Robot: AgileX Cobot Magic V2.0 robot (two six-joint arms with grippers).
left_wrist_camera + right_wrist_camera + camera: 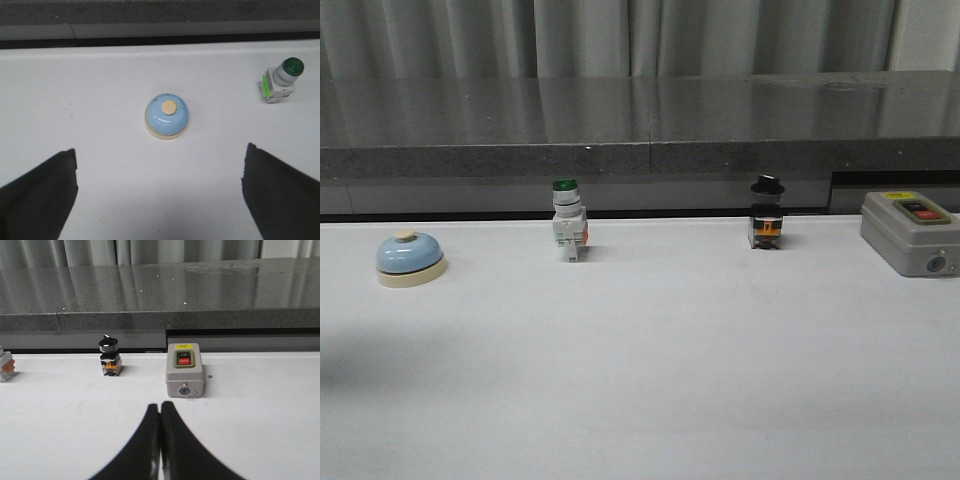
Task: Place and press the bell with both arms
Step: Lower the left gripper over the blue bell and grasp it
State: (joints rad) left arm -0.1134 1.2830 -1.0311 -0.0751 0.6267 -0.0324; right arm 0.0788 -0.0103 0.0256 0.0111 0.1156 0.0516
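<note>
The light-blue bell [410,257] with a cream base and button sits on the white table at the far left. In the left wrist view the bell [167,115] lies ahead of my left gripper [160,170], whose two dark fingers stand wide apart and empty above the table. My right gripper [160,407] is shut with nothing between its fingers, short of the grey box. Neither arm shows in the front view.
A green-capped white pushbutton [568,222] stands mid-left, also in the left wrist view [282,79]. A black-capped switch [767,213] stands right of centre. A grey on/off switch box [912,232] sits at the far right. A dark stone ledge [640,120] runs behind the white table [650,370].
</note>
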